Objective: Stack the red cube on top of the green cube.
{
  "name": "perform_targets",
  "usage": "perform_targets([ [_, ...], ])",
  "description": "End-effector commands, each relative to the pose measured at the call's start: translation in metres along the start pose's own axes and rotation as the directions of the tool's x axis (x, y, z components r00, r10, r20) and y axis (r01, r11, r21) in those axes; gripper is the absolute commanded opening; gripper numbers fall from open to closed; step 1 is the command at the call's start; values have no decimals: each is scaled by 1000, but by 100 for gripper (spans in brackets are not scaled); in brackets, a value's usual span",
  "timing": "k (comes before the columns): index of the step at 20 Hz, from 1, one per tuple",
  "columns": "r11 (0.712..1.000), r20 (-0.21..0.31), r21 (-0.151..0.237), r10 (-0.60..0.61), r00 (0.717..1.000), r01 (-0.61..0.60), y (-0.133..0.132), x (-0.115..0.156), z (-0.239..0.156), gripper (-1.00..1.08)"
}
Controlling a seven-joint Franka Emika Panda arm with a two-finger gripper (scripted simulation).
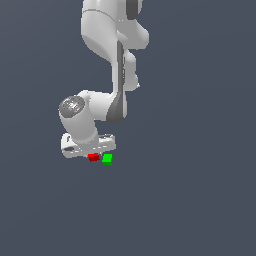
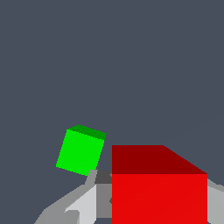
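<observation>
Two cubes: red cube between jaws, green cube just beside.

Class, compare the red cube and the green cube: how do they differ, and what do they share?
The red cube sits between the gripper fingers; the green cube lies apart, free. Red fills the wrist view; green looks smaller, farther off. Colour differs. Both are plain cubes, seemingly equal in size.

red cube, green cube
</observation>
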State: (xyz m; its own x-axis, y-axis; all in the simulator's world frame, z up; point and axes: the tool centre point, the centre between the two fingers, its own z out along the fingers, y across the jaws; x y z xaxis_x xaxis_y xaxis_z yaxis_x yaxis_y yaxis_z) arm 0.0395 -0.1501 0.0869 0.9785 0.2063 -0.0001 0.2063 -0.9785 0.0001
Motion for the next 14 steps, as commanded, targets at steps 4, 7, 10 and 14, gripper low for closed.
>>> perform_targets([
  [4,1000,-1,0,0,1000,0,-37,1,18,-100],
  [7,1000,0,0,0,1000,0,-49,3,24,-100],
  [10,1000,0,0,0,1000,0,-52,3,26,-100],
  [14,1000,0,0,0,1000,0,-52,3,26,100],
])
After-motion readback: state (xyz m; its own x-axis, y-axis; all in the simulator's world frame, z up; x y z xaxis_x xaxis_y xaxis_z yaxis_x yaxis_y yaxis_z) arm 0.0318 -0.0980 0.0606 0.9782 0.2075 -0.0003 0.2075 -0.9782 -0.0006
